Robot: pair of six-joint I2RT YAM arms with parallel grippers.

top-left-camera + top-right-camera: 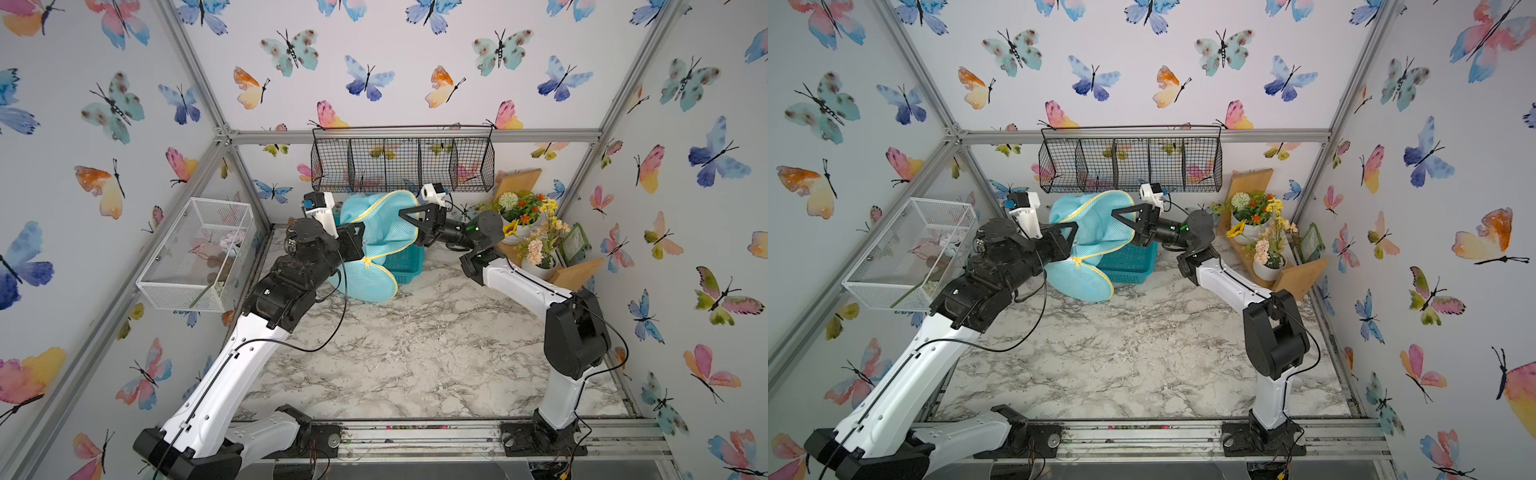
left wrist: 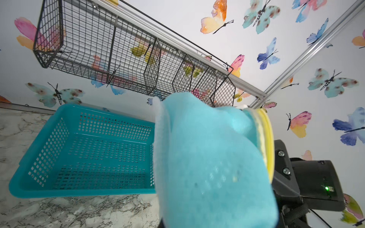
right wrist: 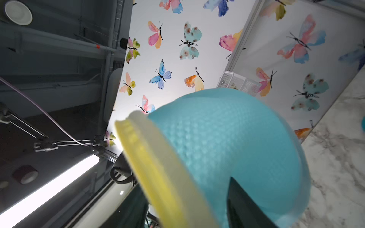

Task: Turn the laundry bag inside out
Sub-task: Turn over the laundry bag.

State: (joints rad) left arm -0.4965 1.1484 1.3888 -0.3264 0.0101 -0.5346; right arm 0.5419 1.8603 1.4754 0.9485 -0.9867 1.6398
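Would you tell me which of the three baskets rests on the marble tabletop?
The teal plastic slotted basket, partly hidden behind the laundry bag; the black wire basket and the white mesh basket are wall-mounted instead.

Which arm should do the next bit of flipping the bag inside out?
Right, probably. The right fingers sit open around the laundry bag's yellow rim, ready to pinch and peel it. The left fingers are shut on the bag, holding it up.
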